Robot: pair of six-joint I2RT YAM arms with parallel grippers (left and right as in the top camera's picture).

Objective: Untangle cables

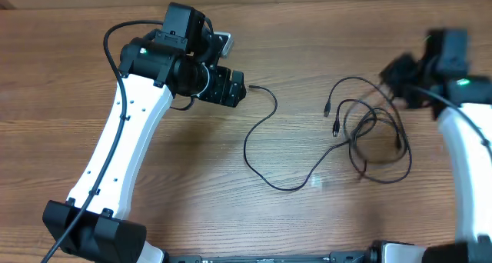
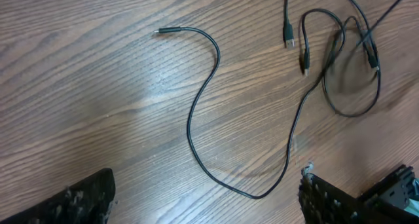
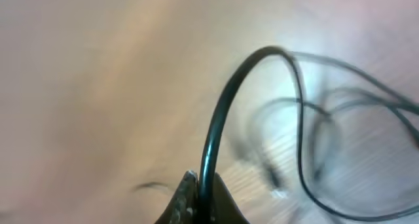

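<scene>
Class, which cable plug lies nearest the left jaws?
The slim plug ending the long S-curved strand; the other plugs cluster by the tangle.

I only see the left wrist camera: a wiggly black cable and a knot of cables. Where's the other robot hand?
Observer: The right gripper is on the far side of the tangle from yours, outside your picture.
Operator: Is it holding something?
Observer: Yes, it is shut on one thin cable that arches up from its fingers.
Operator: Where's my hand from above?
Observer: The left gripper looks close beside the long strand's plug.
</scene>
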